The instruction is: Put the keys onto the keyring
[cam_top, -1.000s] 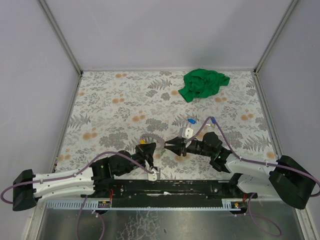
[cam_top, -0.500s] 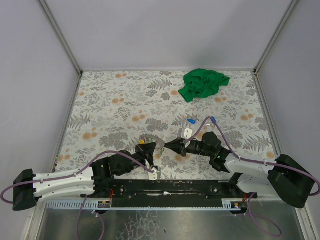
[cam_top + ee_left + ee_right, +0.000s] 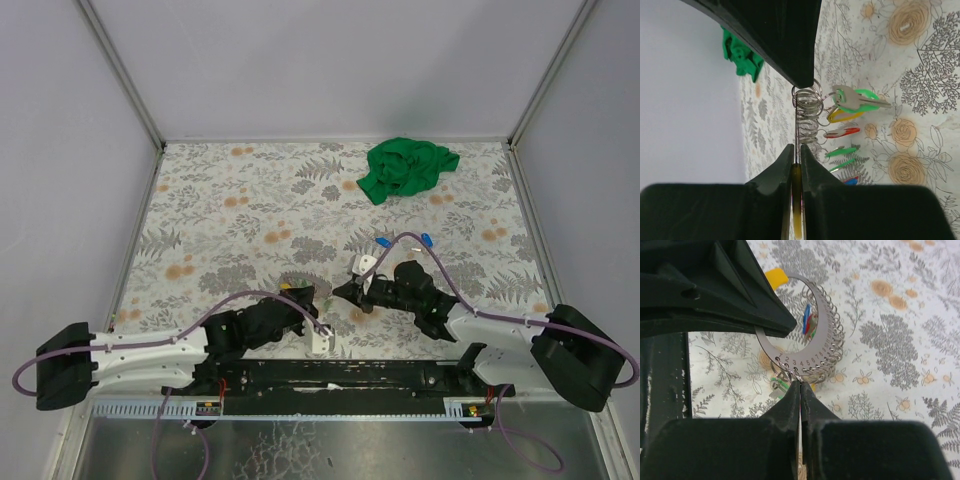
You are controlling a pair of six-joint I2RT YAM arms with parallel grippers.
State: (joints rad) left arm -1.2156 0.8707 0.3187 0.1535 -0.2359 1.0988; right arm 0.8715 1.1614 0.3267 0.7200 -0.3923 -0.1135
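The black right gripper [image 3: 800, 386] has just snapped shut on the 6 o'clock rim of the flat silvery metal keyring [image 3: 822, 325]. The black left gripper [image 3: 796, 154] stays clamped at 9 o'clock. Bright plastic-headed keys [image 3: 855, 100] dangle from it, which looks steadied for threading.

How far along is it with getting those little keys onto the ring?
Partly done. Several keys with green, yellow and red heads already hang from the keyring. In hand: the left gripper grips the keyring by its edge, and the right gripper is pinched shut at its lower rim; whether it holds anything is unclear. Still to do: a blue key seems to lie loose on the table.
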